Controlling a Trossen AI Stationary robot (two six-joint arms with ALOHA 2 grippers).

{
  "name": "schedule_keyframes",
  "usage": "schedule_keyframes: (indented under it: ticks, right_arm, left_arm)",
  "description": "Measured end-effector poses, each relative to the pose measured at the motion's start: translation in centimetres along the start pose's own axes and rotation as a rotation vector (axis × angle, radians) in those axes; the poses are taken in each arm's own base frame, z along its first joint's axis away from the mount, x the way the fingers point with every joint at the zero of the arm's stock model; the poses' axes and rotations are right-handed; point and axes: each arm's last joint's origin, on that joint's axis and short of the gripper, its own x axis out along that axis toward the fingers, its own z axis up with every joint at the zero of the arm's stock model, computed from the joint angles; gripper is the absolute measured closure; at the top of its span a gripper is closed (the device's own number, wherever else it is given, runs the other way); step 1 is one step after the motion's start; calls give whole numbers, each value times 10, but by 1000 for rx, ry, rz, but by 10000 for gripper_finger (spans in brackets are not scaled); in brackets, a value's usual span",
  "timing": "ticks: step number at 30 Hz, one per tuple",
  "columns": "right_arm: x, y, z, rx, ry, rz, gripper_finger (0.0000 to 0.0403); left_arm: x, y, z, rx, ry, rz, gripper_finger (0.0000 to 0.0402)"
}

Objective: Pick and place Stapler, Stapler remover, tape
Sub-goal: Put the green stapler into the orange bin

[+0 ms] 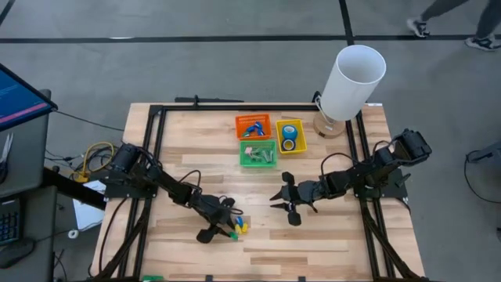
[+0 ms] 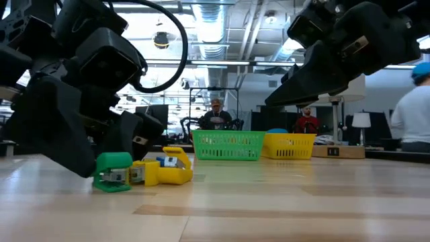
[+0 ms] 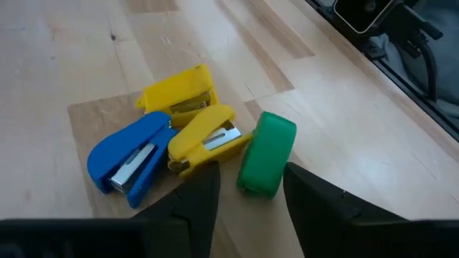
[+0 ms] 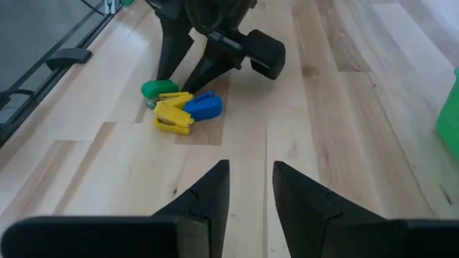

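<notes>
In the high view, upper centre, three small bins sit side by side on the table [image 1: 329,235]: an orange bin [image 1: 253,126] with bluish items, a yellow bin [image 1: 290,135] holding the two blue rolls of tape [image 1: 289,138], and below them a green bin [image 1: 258,153] with pale pieces, so sorting looks well under way; what remains is a little cluster of staplers [image 1: 239,227] at lower centre. The left gripper [image 1: 221,228] reaches in from the left and sits right at that cluster, while the right gripper [image 1: 288,205] hangs at mid-frame, well apart from it, fingers spread. In the low view, the green stapler [image 2: 112,171] and a yellow stapler [image 2: 163,172] stand on the wood at lower left, with a dark arm crouched just behind them. In the left wrist view, the open fingers frame the green stapler [image 3: 267,153] at lower centre, not yet closed on it; two yellow ones and a blue stapler [image 3: 132,157] lie touching it to the left. In the right wrist view, the right arm's own jaws stand narrowly parted and empty at the bottom, the cluster far off at upper left.
</notes>
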Motion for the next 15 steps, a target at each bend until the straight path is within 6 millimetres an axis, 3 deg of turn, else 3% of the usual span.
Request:
schedule_keyframes:
  ticks: [15]
  right_arm:
    - [0,-1,0,1,6,-5,302]
  left_arm:
    - [-3,10,0,88,4,1,357]
